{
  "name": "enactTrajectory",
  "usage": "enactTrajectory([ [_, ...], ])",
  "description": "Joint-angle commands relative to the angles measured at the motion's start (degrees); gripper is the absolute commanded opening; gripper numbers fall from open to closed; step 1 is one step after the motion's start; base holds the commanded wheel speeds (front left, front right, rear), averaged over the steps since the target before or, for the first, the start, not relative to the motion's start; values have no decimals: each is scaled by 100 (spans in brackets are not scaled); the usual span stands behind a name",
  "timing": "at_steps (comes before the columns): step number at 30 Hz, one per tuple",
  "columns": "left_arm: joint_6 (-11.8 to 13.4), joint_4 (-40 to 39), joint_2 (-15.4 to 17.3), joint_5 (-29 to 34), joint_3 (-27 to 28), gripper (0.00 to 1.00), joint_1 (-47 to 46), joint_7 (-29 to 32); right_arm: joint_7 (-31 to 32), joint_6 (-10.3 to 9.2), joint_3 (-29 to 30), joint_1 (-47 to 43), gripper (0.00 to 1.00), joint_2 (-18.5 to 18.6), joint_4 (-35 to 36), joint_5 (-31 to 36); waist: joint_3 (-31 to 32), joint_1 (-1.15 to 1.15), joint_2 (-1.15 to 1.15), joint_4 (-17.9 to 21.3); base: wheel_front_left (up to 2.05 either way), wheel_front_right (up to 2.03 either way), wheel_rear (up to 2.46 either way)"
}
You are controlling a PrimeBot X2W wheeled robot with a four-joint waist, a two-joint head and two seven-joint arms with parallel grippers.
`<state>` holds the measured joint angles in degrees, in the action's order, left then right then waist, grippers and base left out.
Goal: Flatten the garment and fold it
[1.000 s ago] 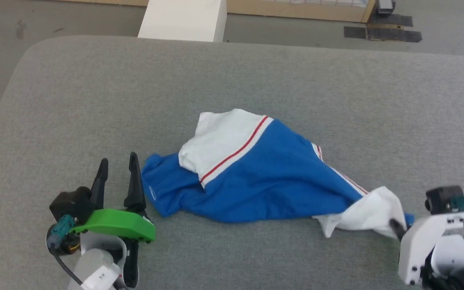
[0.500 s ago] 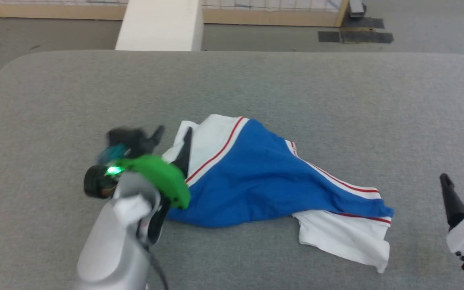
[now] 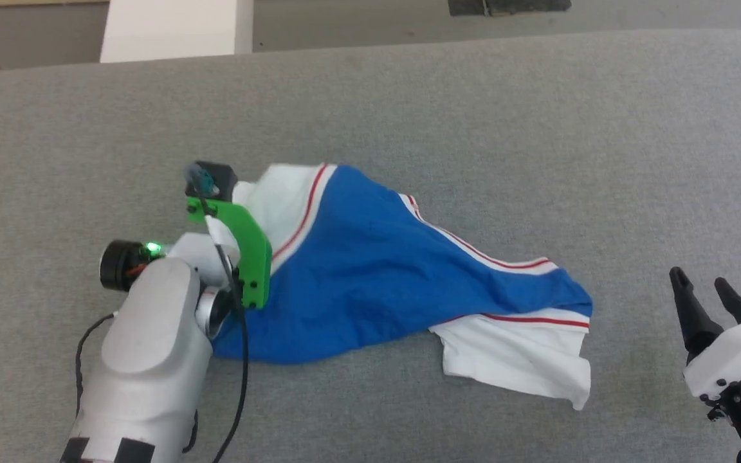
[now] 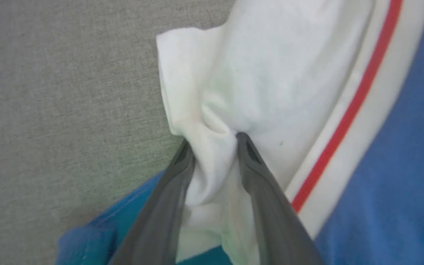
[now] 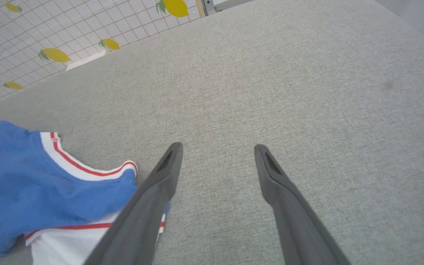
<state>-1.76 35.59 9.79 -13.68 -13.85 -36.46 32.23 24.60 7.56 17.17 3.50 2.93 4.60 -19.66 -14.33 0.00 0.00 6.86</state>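
Note:
The garment (image 3: 377, 276) is a royal-blue shirt with white sleeves and red-and-white trim, lying crumpled on the grey padded table (image 3: 473, 116). My left gripper (image 4: 212, 141) is at the garment's far left end, pointing down. Its two dark fingers pinch a bunched fold of the white sleeve (image 4: 271, 73). In the head view the green bracket (image 3: 248, 251) and pale forearm hide those fingers. The other white sleeve (image 3: 518, 357) lies loose at the near right. My right gripper (image 3: 698, 278) stands open to the right of the garment, apart from it, with nothing between its fingers (image 5: 160, 184).
A white block (image 3: 171, 29) stands on the floor beyond the table's far edge. A tiled wall with lemon prints (image 5: 50, 36) shows past the table in the right wrist view. Bare grey table surface lies beyond and to the right of the garment.
My left gripper went from beside the blue end to the white sleeve and closed on it. The right gripper released the other sleeve, opened and drew back right. The camera also shifted.

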Motion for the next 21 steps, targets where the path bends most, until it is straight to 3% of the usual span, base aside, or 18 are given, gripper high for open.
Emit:
enactTrajectory([
  [1, 62, 43, -21, -128, 96, 0, -28, -148, -50, -8, 11, 72, 100, -4, -22, -2, -46, 0, 0, -16, 0, 0, 0],
  [9, 626, -431, 94, -863, 1302, 0, 229, -1477, -38, -8, -120, 57, 100, -5, -34, 93, 169, 0, 0, -377, 0, 0, 0],
  [13, 858, -676, 149, -1090, 1717, 0, 893, -1741, 34, -8, -181, 11, 100, -5, 4, 201, 287, 0, 0, -580, 0, 0, 0],
  [19, 970, -855, -130, -1421, 1951, 0, 1862, -1776, 242, -8, -319, 22, 100, -5, 123, 465, 324, 0, 0, -819, 0, 0, 0],
  [20, 935, -914, -182, -1465, 1956, 100, 1930, -1837, 311, -8, -397, 34, 100, -5, 135, 519, 329, 0, 0, -858, 0, 0, 0],
  [21, 900, -970, -189, -1437, 1922, 100, 1969, -1918, 388, -8, -476, 42, 100, -5, 129, 571, 343, 0, 0, -888, 0, 0, 0],
])
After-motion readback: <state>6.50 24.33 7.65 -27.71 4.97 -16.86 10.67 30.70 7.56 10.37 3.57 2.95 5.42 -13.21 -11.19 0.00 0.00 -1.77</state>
